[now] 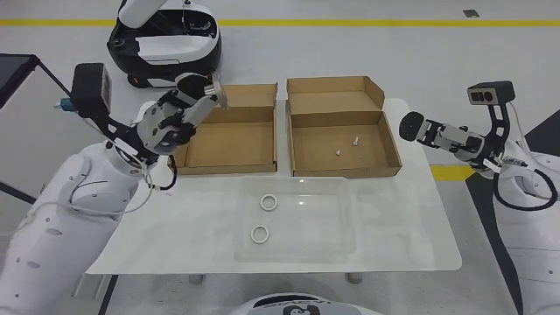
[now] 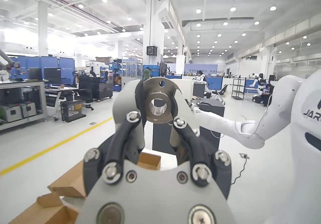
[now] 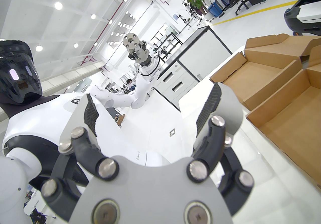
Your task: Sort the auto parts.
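Observation:
My left gripper (image 2: pixel 156 107) is shut on a round metal flange bushing (image 2: pixel 157 99) with a bore through its middle. In the top view that gripper (image 1: pixel 208 94) is raised over the far left corner of the left cardboard box (image 1: pixel 229 144). From the right wrist view the same bushing (image 3: pixel 130 41) is seen far off, held up in the air. My right gripper (image 3: pixel 153 107) is open and holds nothing; it hangs off the table's right edge (image 1: pixel 411 127). Two white rings (image 1: pixel 269 202) (image 1: pixel 259 234) lie in a clear tray (image 1: pixel 337 249). The right box (image 1: pixel 306 144) holds two small white parts (image 1: pixel 356 140).
Both cardboard boxes stand open side by side at the table's far edge, lids folded back. Another robot's dark base (image 1: pixel 166 44) stands on the floor behind the left box. The white table (image 1: pixel 411 227) has free room to the right of the tray.

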